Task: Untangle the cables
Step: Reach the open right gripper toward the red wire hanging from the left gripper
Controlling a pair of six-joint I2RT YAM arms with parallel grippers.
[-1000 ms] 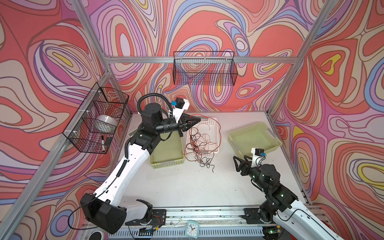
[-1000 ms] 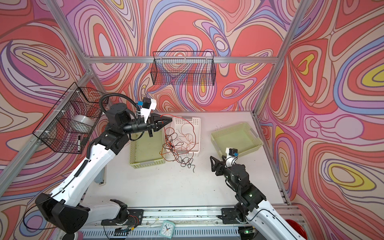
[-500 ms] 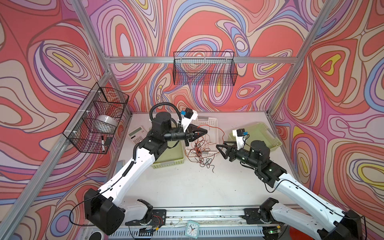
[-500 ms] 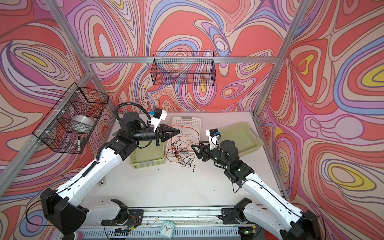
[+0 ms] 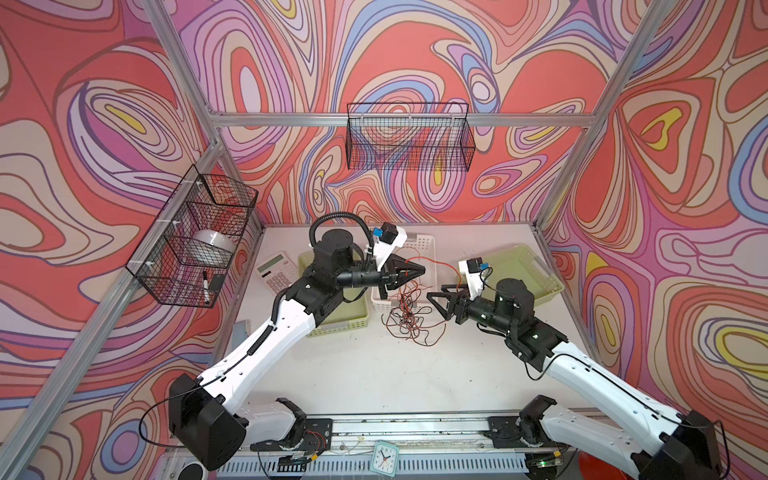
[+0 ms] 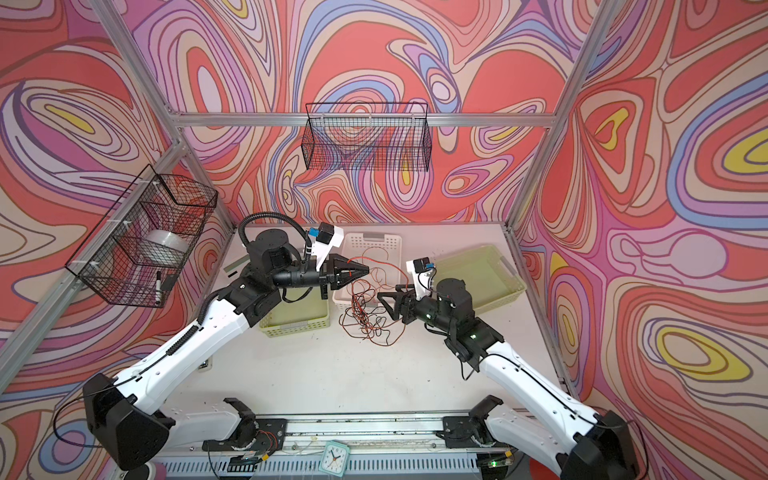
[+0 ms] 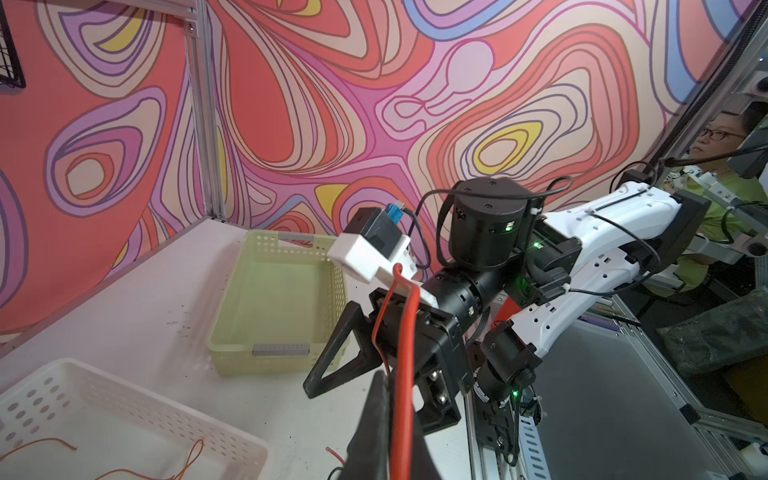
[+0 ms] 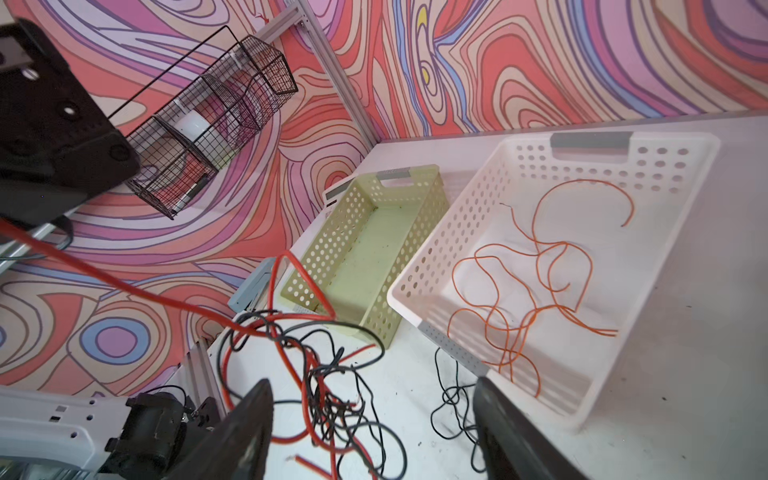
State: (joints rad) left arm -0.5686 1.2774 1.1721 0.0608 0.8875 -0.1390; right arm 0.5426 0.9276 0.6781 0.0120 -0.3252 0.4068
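A tangle of red and black cables (image 5: 405, 320) (image 6: 368, 320) (image 8: 324, 374) hangs above the white table in front of the white basket (image 5: 415, 240) (image 8: 457, 199). Thin orange cables (image 8: 519, 282) lie loose inside that basket. My left gripper (image 5: 419, 271) (image 6: 365, 270) (image 7: 390, 399) hangs above the basket, shut on a red cable (image 7: 401, 415) that trails down into the tangle. My right gripper (image 5: 436, 293) (image 6: 388, 293) (image 8: 372, 384) is open, just right of the tangle and above it, with nothing between its fingers (image 8: 253, 415).
A green basket (image 5: 340, 328) sits left of the tangle, another green basket (image 5: 523, 266) at the back right. A calculator (image 5: 276, 270) lies at the back left. Wire baskets hang on the left wall (image 5: 195, 237) and the back wall (image 5: 409, 137).
My right arm swung in from the front right to just beside the tangle. My left gripper carried the red cable rightward and forward, over the white basket.
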